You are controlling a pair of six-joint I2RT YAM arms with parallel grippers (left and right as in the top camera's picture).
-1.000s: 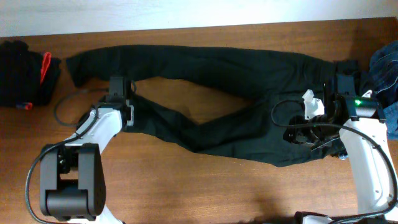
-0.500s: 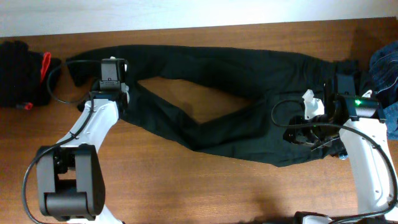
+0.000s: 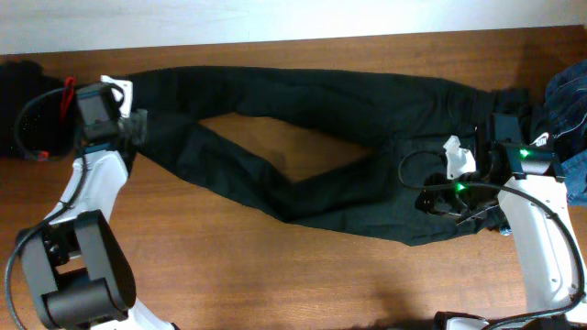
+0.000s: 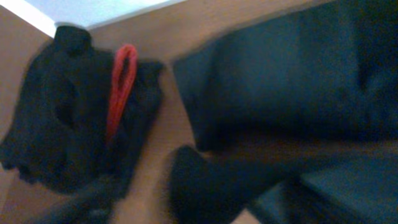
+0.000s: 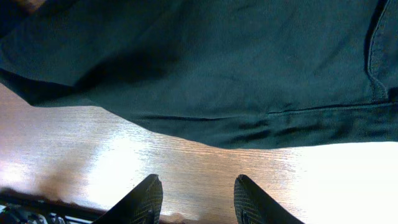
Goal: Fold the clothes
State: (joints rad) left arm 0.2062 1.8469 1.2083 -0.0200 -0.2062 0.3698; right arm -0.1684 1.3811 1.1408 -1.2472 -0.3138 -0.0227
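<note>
Now across the brown wooden surface [image 3: 275, 275], pale wall [image 3: 183, 18] behind, our black jeans [image 3: 303, 137] lie spread, lower leg drawn further left than a second ago. Our left arm [image 3: 96, 179] has swung to the cuffs; the left jaws we cannot judge. Our right jaws stay open, empty, just beside the jeans' edge.

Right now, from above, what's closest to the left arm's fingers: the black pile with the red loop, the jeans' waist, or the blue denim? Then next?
1. Black pile: far left, nearest.
2. Jeans' waist: right side.
3. Blue denim: far right edge.
</note>
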